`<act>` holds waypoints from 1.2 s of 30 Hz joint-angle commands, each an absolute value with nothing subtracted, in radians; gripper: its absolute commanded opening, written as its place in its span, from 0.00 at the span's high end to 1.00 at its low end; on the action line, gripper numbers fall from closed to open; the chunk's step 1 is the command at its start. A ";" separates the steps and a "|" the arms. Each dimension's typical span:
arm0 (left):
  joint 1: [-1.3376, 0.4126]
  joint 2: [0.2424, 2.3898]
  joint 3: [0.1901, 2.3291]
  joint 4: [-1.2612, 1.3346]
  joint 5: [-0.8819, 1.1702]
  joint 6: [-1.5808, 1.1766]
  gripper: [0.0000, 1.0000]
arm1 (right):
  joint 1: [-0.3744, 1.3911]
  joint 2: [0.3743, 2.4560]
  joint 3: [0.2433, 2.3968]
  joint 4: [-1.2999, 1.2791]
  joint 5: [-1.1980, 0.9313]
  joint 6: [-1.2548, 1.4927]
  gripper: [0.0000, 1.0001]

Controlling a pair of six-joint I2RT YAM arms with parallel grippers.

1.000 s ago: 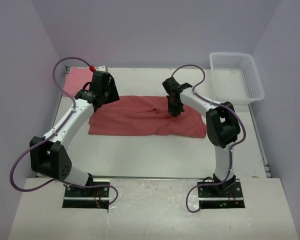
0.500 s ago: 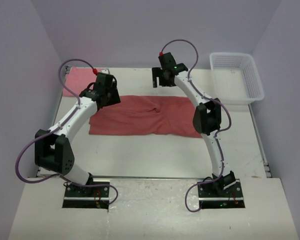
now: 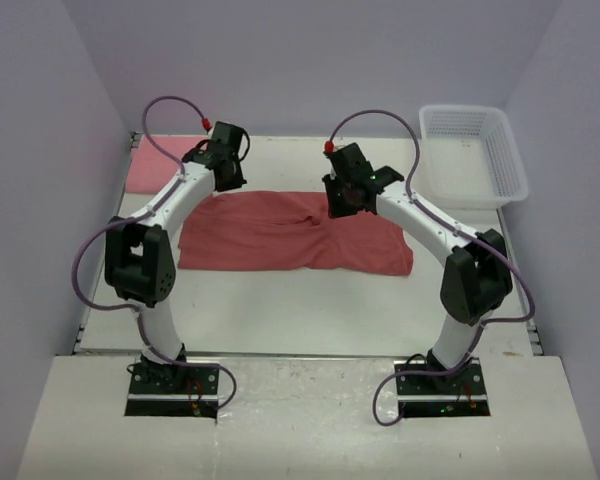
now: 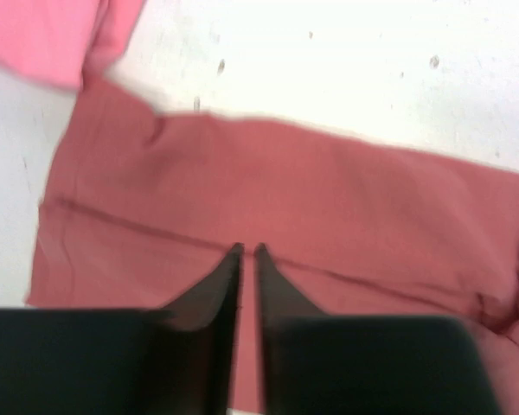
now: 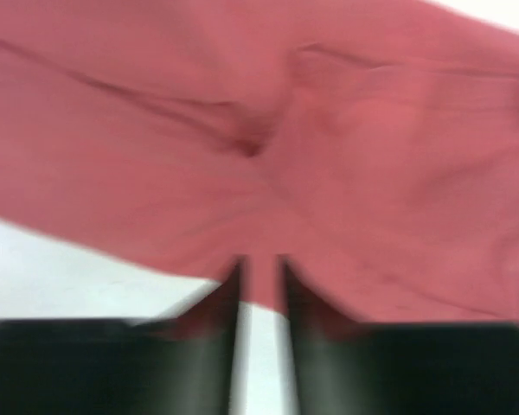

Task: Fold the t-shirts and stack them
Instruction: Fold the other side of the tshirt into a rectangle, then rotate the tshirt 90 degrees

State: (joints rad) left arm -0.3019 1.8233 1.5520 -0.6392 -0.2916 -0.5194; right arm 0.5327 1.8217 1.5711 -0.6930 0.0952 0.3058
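Observation:
The brick-red t-shirt lies flat as a wide strip across the middle of the table, with a crease near its middle. The pink t-shirt lies at the far left; its corner shows in the left wrist view. My left gripper hovers over the red shirt's far left part, jaws a thin slit apart with nothing between them. My right gripper hangs over the shirt's far edge near the crease, jaws slightly apart and empty. That view is blurred.
A white lattice basket stands at the far right corner. The white table shows bare in front of the shirt. Purple walls close in on the left, right and back.
The right gripper left the shirt's middle, swung up toward the back, then moved over the shirt's far edge. The left arm moved farther back and right. The left jaws narrowed; the right jaws opened slightly.

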 commanded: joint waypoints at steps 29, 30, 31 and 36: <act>-0.175 2.313 1.852 -0.940 -0.285 -0.534 1.00 | 0.555 2.041 1.463 -0.768 0.035 0.580 1.00; -0.172 2.313 1.830 -0.945 -0.284 -0.544 1.00 | 0.555 2.055 1.476 -0.775 0.037 0.583 1.00; -0.170 2.310 1.815 -0.945 -0.278 -0.549 1.00 | 0.555 2.066 1.483 -0.776 0.037 0.583 1.00; -0.164 2.258 1.703 -0.920 -0.264 -0.583 1.00 | 0.543 2.137 1.540 -0.801 0.017 0.601 1.00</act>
